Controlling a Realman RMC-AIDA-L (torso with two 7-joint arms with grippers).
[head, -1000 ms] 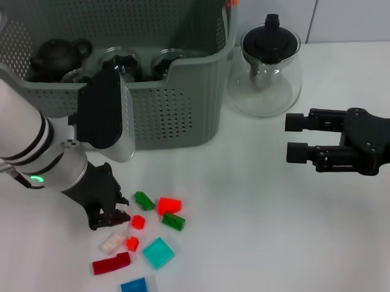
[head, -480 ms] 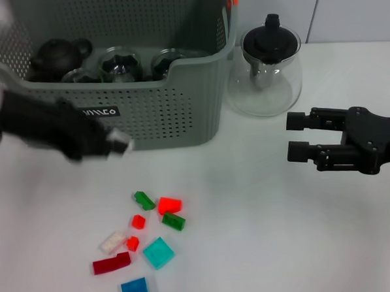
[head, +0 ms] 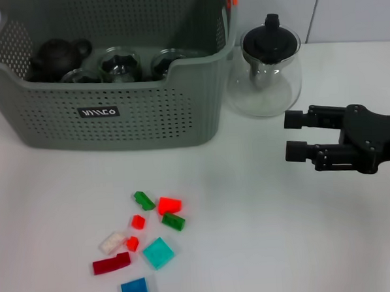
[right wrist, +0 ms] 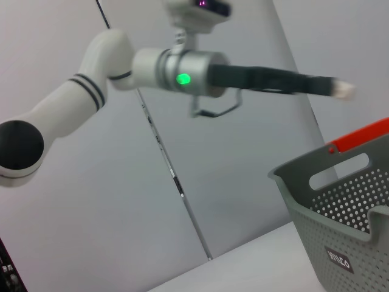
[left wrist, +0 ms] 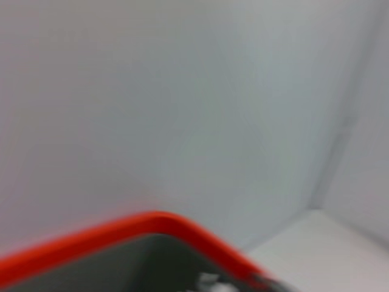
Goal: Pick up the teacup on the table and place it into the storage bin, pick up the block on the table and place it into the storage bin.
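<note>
1. Head view: my left arm was down among the blocks (head: pixel 142 243) a second ago and has now swung up out of this view, so a block is probably on its way to the storage bin (head: pixel 112 72), though I can't see one. The bin stands at the far left of the white table (head: pixel 279 246) — grey-green perforated plastic with a dipped front rim, holding a dark teapot (head: pixel 58 56) and dark-lidded glass pieces (head: pixel 120 63). No teacup stands loose on the table. The remaining blocks are small glossy plastic pieces in red, green, white, teal and blue, scattered near-left. A round glass teapot (head: pixel 266 67) with a black lid stands just right of the bin. My right gripper (head: pixel 298 136) hovers at the right, fingers spread and empty.

2. Left wrist view: only a red rim edge (left wrist: pixel 121 234) over grey plastic against a pale wall; I can't tell how my left pincer is set.

3. Right wrist view: my left arm (right wrist: pixel 182 67) reaches high above the bin's corner — its tip is blurred, so whether it pinches anything stays unclear.
</note>
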